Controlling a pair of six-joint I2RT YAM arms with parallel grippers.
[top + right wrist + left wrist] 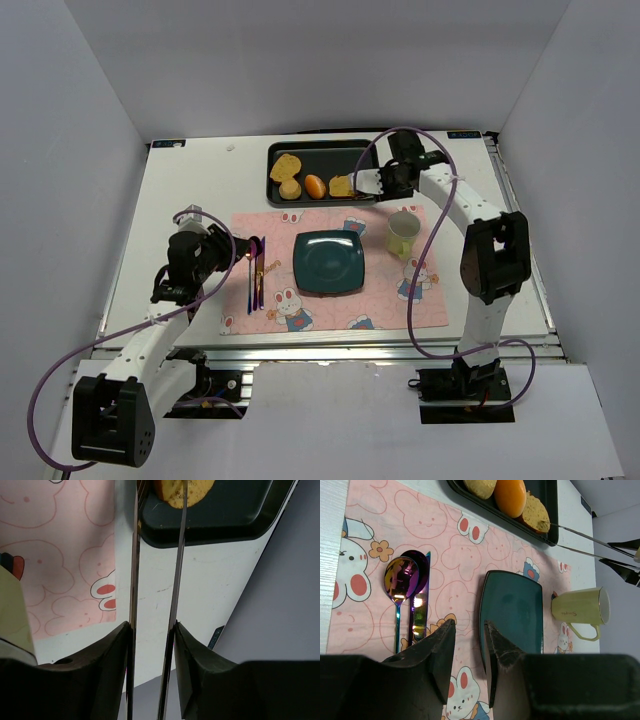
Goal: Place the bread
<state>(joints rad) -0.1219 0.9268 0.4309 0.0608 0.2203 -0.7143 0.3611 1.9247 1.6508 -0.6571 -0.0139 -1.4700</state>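
Note:
The bread [343, 186] is a golden-brown toasted slice at the right end of the black tray [325, 152]; it also shows in the left wrist view [536, 514] and the right wrist view [182, 492]. My right gripper [385, 180] [152, 626] is shut on metal tongs [172, 580]. The tongs stand open. One arm lies over the bread, the other runs by the tray's rim. My left gripper [245, 250] [470, 625] is open and empty, above the pink placemat's left edge, by the cutlery.
A dark teal square plate [329, 262] sits mid-placemat. A yellow-green cup [402, 233] stands to its right, under the right arm. A spoon and knife [256, 272] lie to its left. The tray also holds an orange roll [315, 186] and a paler toast with bun [288, 170].

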